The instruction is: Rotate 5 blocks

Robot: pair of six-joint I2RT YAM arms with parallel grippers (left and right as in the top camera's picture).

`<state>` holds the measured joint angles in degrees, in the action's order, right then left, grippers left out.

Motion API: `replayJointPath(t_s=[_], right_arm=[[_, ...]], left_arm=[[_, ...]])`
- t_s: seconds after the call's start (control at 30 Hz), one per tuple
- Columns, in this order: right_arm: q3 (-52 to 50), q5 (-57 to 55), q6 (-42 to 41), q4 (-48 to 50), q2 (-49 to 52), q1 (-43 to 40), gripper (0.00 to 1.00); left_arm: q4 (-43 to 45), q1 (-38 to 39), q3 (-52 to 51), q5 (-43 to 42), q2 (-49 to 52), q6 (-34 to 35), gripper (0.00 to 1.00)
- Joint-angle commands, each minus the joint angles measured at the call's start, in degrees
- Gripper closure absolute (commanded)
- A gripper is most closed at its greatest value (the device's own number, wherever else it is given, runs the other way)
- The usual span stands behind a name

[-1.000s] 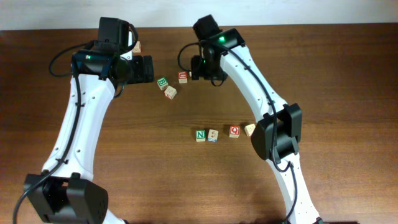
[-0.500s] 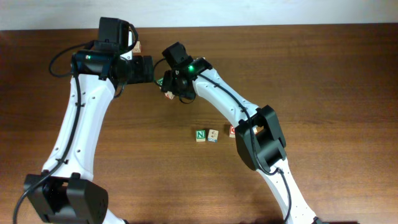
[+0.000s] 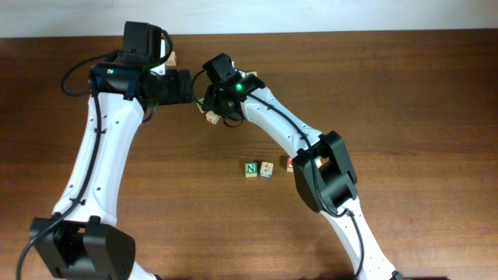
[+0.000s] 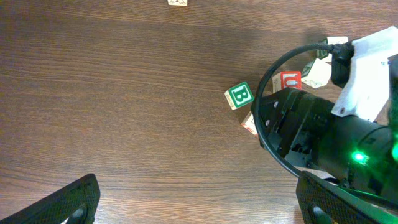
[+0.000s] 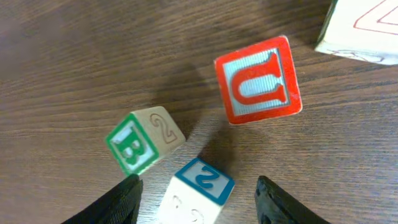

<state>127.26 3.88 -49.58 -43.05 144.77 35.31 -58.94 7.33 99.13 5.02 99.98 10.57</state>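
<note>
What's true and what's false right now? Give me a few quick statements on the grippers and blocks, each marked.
1. The left gripper is open and holds nothing. True.
2. The right gripper is clamped on the U block. False: its jaws stand open on either side of the blue 2 block, and the U block lies apart from them.
3. The N block sits beside a pale block. True.
4. The B block is stacked on the U block. False: both rest on the table, with a gap between them.
</note>
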Motion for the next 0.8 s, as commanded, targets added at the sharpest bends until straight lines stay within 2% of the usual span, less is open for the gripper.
replayJointPath(t_s=[0.0,0.3,0.5,0.6,0.7,0.77], right_arm=[[-0.63,-0.79,-0.44,-0.42,1.33,0.44,0.45],[-0.63,0.37,-0.22,-0.48,3.26,0.85,0.48],[-0.61,0.42,2.40,-3.78,3.26,-0.09,0.65],[-0.61,0.44,3.52,-8.55,2.91,-1.53,0.69],[-0.61,1.03,7.61,-13.44,2.47,-3.48,0.70],[-0.61,1.46,11.41,-17.03,1.46,-5.25,0.75]], left_arm=[[0.09,0.02,1.31,0.83,0.42,0.72,0.01],[0.09,0.02,1.31,0.83,0.42,0.72,0.01],[0.09,0.02,1.31,0.83,0.42,0.72,0.01],[0.11,0.02,1.31,0.83,0.42,0.72,0.01],[0.09,0.02,1.31,0.83,0.42,0.72,0.01],[0.09,0.02,1.31,0.83,0.42,0.72,0.01]])
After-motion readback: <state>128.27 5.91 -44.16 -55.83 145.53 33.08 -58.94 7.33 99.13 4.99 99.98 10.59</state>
